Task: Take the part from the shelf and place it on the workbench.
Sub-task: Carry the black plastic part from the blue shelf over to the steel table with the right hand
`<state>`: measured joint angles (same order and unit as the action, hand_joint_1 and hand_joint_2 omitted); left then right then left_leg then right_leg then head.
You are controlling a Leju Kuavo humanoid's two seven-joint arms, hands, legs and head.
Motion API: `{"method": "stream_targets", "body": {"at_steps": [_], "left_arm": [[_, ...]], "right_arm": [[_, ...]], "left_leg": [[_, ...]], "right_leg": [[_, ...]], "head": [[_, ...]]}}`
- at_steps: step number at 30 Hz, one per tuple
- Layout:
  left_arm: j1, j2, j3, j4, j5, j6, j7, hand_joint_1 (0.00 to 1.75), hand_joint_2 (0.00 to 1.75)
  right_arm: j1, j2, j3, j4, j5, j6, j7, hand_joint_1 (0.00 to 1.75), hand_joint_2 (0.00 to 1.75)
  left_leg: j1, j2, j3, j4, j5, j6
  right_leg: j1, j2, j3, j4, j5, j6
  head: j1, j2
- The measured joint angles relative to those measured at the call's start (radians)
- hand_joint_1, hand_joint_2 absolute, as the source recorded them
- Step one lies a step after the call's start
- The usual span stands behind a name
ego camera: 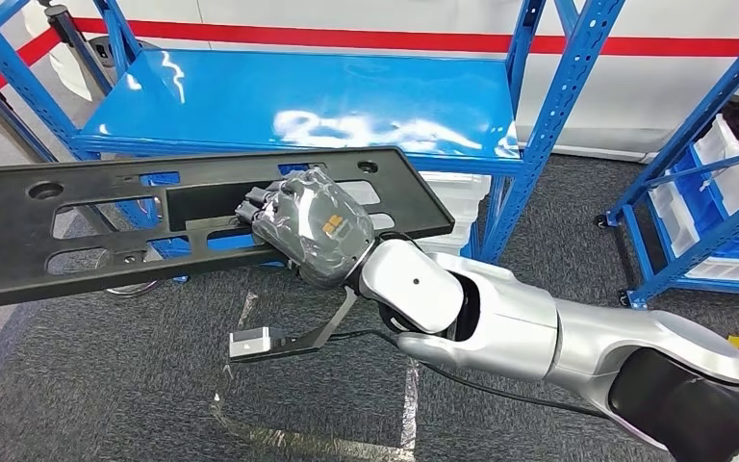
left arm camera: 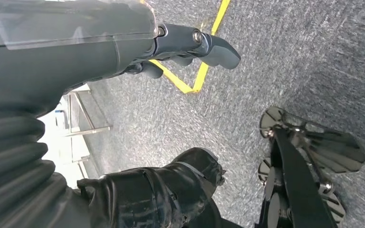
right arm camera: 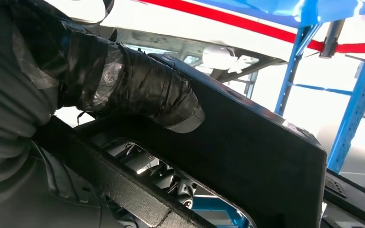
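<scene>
Part: my right robot hand [ego camera: 300,219] holds the long black flat plastic panel with cut-out openings [ego camera: 77,226], fingers wrapped through one of its middle openings; the panel is in the air in front of the blue metal shelf [ego camera: 346,96], over the grey carpet floor [ego camera: 539,241].
Head view: it shows the whole panel tilted slightly, its left end lower, and my silver right arm [ego camera: 539,327] reaching in from the lower right.
Right wrist view: close up, my taped dark thumb [right arm camera: 138,90] presses on the panel's black edge [right arm camera: 247,156], and darker fingers [right arm camera: 166,178] show through an opening from below.
Left wrist view: my left robot hand [left arm camera: 171,47] hangs over the grey carpet [left arm camera: 290,57] by a yellow floor line [left arm camera: 204,61], fingers loosely curled and holding nothing.
Containers: white plastic bins [ego camera: 722,207] sit on a second blue rack [ego camera: 702,183] at the right; I cannot tell what is in them.
</scene>
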<state>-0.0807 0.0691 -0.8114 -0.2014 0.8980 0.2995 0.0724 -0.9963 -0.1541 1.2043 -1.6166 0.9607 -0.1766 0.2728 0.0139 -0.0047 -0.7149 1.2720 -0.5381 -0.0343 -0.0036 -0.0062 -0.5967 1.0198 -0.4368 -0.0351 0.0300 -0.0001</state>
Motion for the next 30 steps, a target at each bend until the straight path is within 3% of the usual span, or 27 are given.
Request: {"method": "stream_targets", "body": {"at_steps": [2, 4, 7, 9, 10, 12, 13, 14, 15, 18, 20, 22, 24, 25, 28, 29, 30], "left_arm": [[0.000, 0.001, 0.000, 0.000, 0.000, 0.000, 0.000, 0.00, 1.75], [-0.002, 0.001, -0.001, 0.000, 0.000, 0.000, 0.001, 0.00, 1.75], [-0.003, 0.002, -0.004, 0.000, 0.000, 0.000, 0.004, 0.00, 1.75], [-0.002, 0.002, -0.005, 0.000, 0.000, 0.000, 0.005, 0.00, 1.75], [-0.002, 0.002, -0.005, 0.000, 0.000, 0.000, 0.005, 0.00, 1.75], [-0.002, 0.002, -0.006, 0.000, 0.000, 0.000, 0.006, 0.00, 1.75], [-0.002, 0.002, -0.006, 0.000, 0.000, 0.000, 0.006, 0.00, 1.75], [-0.002, 0.002, -0.006, 0.000, 0.000, 0.000, 0.006, 0.00, 1.75], [-0.002, 0.002, -0.006, 0.000, 0.000, 0.000, 0.006, 0.00, 1.75], [-0.003, 0.003, -0.007, 0.000, 0.000, 0.000, 0.006, 0.00, 1.75], [-0.004, 0.003, -0.010, 0.000, 0.000, 0.000, 0.007, 0.00, 1.75], [-0.003, 0.003, -0.014, 0.000, 0.000, 0.000, 0.008, 0.00, 1.75], [-0.002, 0.003, -0.018, 0.000, 0.002, 0.000, 0.008, 0.00, 1.75], [-0.002, 0.003, -0.019, 0.000, 0.002, 0.000, 0.008, 0.00, 1.75], [-0.002, 0.004, -0.021, 0.000, 0.003, 0.000, 0.008, 0.00, 1.75], [-0.002, 0.004, -0.021, 0.000, 0.003, 0.000, 0.008, 0.00, 1.75], [-0.001, 0.004, -0.021, 0.000, 0.003, 0.000, 0.008, 0.00, 1.75]], "right_arm": [[0.002, 0.000, 0.000, 0.001, 0.000, 0.000, 0.001, 1.75, 1.75], [0.002, 0.000, -0.001, 0.002, 0.000, -0.001, 0.003, 1.75, 1.75], [0.006, 0.000, -0.003, 0.003, -0.002, -0.002, 0.006, 1.75, 1.75], [0.008, -0.001, -0.005, 0.003, -0.002, -0.003, 0.006, 1.75, 1.75], [0.009, -0.001, -0.007, 0.003, -0.002, -0.004, 0.006, 1.75, 1.75], [0.012, -0.003, -0.010, 0.003, -0.002, -0.005, 0.006, 1.75, 1.75], [0.016, -0.004, -0.010, 0.004, -0.002, -0.005, 0.006, 1.75, 1.75], [0.020, -0.006, -0.011, 0.004, -0.002, -0.005, 0.006, 1.75, 1.75], [0.023, -0.007, -0.011, 0.004, -0.002, -0.005, 0.006, 1.75, 1.75], [0.023, -0.008, -0.012, 0.004, -0.003, -0.005, 0.006, 1.75, 1.75], [0.024, -0.008, -0.014, 0.004, -0.004, -0.005, 0.006, 1.75, 1.75], [0.027, -0.010, -0.014, 0.005, -0.002, -0.005, 0.008, 1.75, 1.75], [0.027, -0.011, -0.015, 0.006, 0.006, -0.003, 0.011, 1.75, 1.75], [0.027, -0.011, -0.015, 0.007, 0.010, -0.002, 0.011, 1.75, 1.75], [0.028, -0.011, -0.015, 0.010, 0.019, 0.000, 0.011, 1.75, 1.75], [0.028, -0.011, -0.015, 0.012, 0.021, 0.002, 0.010, 1.75, 1.75], [0.029, -0.011, -0.015, 0.013, 0.022, 0.003, 0.010, 1.75, 1.75]], "left_leg": [[0.000, 0.000, 0.068, -0.130, 0.061, 0.003], [-0.004, -0.001, 0.120, -0.234, 0.090, 0.013], [-0.007, -0.001, 0.124, -0.256, 0.095, 0.031], [-0.003, 0.001, 0.126, -0.267, 0.104, 0.045], [0.000, 0.002, 0.126, -0.272, 0.108, 0.051], [-0.001, 0.003, 0.121, -0.272, 0.111, 0.057], [0.000, 0.003, 0.119, -0.272, 0.111, 0.058], [0.000, 0.003, 0.117, -0.271, 0.112, 0.058], [0.000, 0.002, 0.117, -0.269, 0.112, 0.057], [0.002, 0.001, 0.112, -0.254, 0.105, 0.047], [0.000, 0.000, 0.104, -0.245, 0.103, 0.036], [0.000, -0.001, 0.099, -0.246, 0.106, 0.027], [0.001, -0.001, 0.089, -0.228, 0.090, 0.019], [0.002, 0.000, 0.074, -0.194, 0.067, 0.014], [0.003, 0.001, -0.005, -0.012, -0.018, 0.004], [0.003, 0.001, -0.022, 0.027, -0.027, 0.004], [0.003, 0.001, -0.021, 0.027, -0.016, 0.006]], "right_leg": [[-0.001, 0.001, -0.001, 0.004, -0.001, 0.003], [0.002, 0.003, -0.007, 0.008, 0.000, 0.012], [0.004, 0.004, -0.015, 0.007, 0.005, 0.028], [0.003, 0.005, -0.028, 0.033, -0.016, 0.038], [0.003, 0.006, -0.048, 0.075, -0.044, 0.043], [0.000, 0.006, -0.108, 0.210, -0.110, 0.049], [-0.001, 0.006, -0.135, 0.269, -0.130, 0.051], [-0.003, 0.006, -0.146, 0.296, -0.132, 0.053], [-0.006, 0.005, -0.137, 0.282, -0.115, 0.054], [-0.009, 0.006, -0.038, 0.090, -0.030, 0.052], [-0.006, 0.008, -0.008, 0.025, -0.019, 0.045], [-0.005, 0.009, -0.010, 0.023, -0.018, 0.034], [-0.009, 0.005, -0.010, 0.018, -0.013, 0.022], [-0.011, 0.001, -0.009, 0.015, -0.011, 0.018], [-0.007, -0.012, -0.009, 0.015, -0.010, 0.012], [-0.004, -0.018, -0.009, 0.015, -0.011, 0.011], [-0.002, -0.023, -0.009, 0.015, -0.011, 0.011]], "head": [[0.000, 0.000], [0.001, 0.000], [0.001, 0.000], [0.003, 0.000], [0.004, 0.000], [0.006, 0.000], [0.007, 0.000], [0.007, 0.000], [0.007, 0.000], [0.007, 0.000], [0.006, 0.000], [0.006, 0.000], [0.004, 0.000], [0.003, 0.000], [0.001, 0.000], [0.001, 0.000], [0.001, 0.000]]}}
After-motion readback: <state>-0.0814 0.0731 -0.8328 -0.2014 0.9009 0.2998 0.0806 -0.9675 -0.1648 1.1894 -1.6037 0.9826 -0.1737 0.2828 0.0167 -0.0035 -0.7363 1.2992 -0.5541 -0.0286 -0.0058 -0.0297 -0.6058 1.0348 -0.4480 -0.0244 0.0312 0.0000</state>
